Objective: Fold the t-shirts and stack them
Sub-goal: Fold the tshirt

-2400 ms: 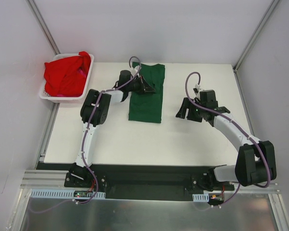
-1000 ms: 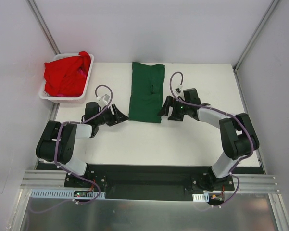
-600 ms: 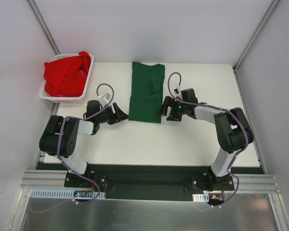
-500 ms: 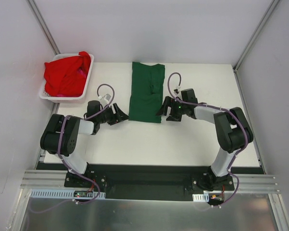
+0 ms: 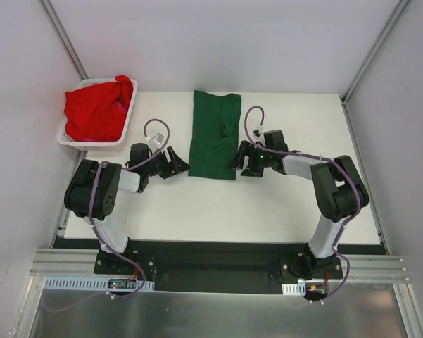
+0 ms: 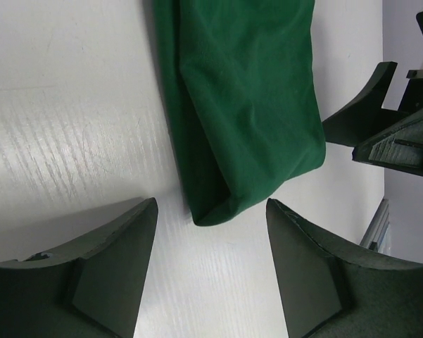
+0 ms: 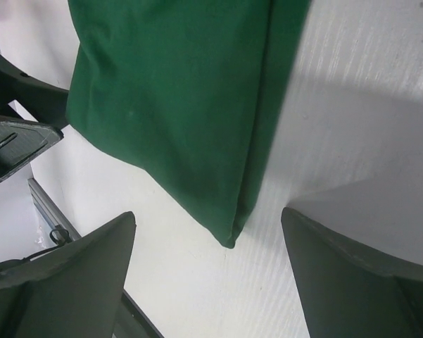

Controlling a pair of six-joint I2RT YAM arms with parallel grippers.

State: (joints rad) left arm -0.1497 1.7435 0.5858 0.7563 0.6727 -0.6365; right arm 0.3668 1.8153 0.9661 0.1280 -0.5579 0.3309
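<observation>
Folded dark green cloth t-shirt (image 5: pixel 215 135) lies upper-middle on the white table (image 5: pixel 281 208). Left gripper (image 5: pixel 182 167) and right gripper (image 5: pixel 236 163) sit at its lower corners, both spread apart, gripping nothing. Crumpled red cloth t-shirt (image 5: pixel 93 111) is in the upper-left white plastic basket (image 5: pixel 91 144).

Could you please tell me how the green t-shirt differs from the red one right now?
The green t-shirt lies flat on the table, folded into a long strip; the red t-shirt sits crumpled in the white basket. Both are plain cloth, and neither is gripped.

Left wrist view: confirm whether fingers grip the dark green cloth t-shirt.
No: the left gripper is open, its fingers off the green t-shirt.
</observation>
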